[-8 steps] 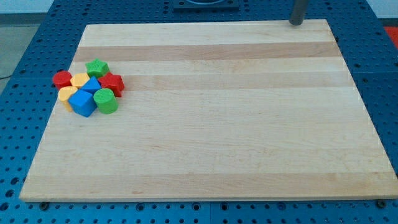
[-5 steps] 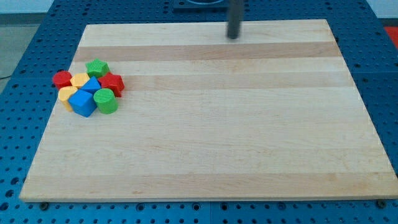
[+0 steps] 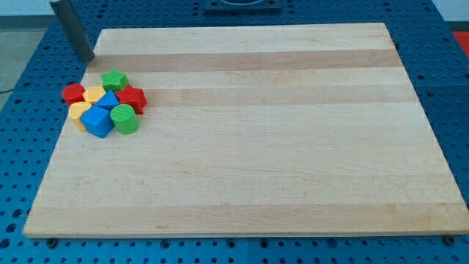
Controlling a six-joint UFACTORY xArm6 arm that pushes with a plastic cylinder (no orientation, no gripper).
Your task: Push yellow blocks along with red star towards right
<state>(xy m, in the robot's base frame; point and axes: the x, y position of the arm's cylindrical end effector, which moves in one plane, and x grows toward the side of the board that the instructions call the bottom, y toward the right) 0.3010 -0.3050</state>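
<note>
My tip (image 3: 88, 59) — no hand fitted — stood at the counter (image 3: 264, 147) far-left edge, apart from the cluster: red star (image 3: 133, 98) rightmost, two yellow blocks (image 3: 94, 94) (image 3: 79, 112) at its left

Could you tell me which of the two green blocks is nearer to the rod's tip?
The green block at the cluster's top is nearer my tip; the green cylinder sits at the cluster's bottom right.

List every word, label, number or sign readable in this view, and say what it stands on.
None. The wooden board, the blue pegboard table, my tip and the blocks, such as the red star and the blue cube, carry no lettering or marks.
</note>
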